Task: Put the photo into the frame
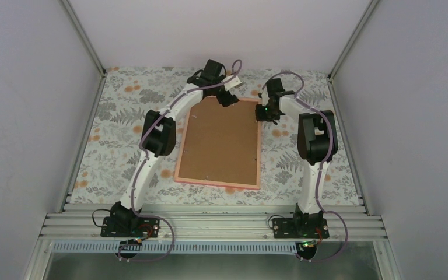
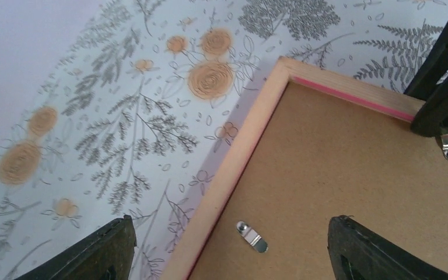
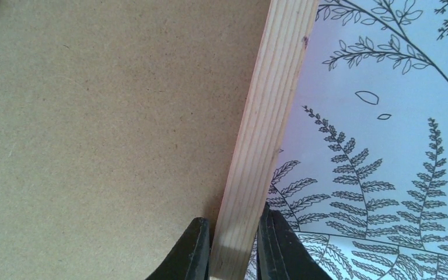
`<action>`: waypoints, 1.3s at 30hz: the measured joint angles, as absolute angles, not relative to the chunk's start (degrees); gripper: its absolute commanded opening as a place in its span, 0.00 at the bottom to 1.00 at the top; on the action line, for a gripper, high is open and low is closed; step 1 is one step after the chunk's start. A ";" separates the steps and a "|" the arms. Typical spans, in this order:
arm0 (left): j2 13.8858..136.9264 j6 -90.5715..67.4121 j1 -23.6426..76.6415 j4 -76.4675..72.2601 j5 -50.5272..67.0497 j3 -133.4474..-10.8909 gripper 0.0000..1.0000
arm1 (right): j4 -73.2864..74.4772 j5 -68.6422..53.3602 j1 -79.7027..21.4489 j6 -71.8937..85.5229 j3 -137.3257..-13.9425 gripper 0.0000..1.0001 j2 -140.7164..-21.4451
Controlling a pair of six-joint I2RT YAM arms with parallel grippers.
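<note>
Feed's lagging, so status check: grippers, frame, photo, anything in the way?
Left gripper open, over frame's far rail. Right gripper shut on frame's right rail. Frame face down, backing board in; photo not in view. Nothing blocking.

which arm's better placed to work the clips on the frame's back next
Left, probably. The left gripper hangs open over a metal clip on the brown board; the right gripper is shut on the frame by its rail, steadying it.
</note>
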State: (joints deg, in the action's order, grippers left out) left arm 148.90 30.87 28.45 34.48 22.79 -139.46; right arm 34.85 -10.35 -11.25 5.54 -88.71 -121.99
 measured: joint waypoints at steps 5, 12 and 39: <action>150.39 30.81 28.49 35.81 23.66 -139.46 0.80 | 34.85 -10.52 -11.25 5.06 -88.73 0.04 -122.06; 153.93 29.65 28.27 35.90 22.83 -139.90 0.80 | 35.27 -11.03 -11.25 3.40 -89.78 0.04 -122.76; 155.35 28.56 25.17 36.97 23.27 -141.10 0.37 | 34.79 -11.03 -12.38 -0.58 -90.39 0.04 -123.17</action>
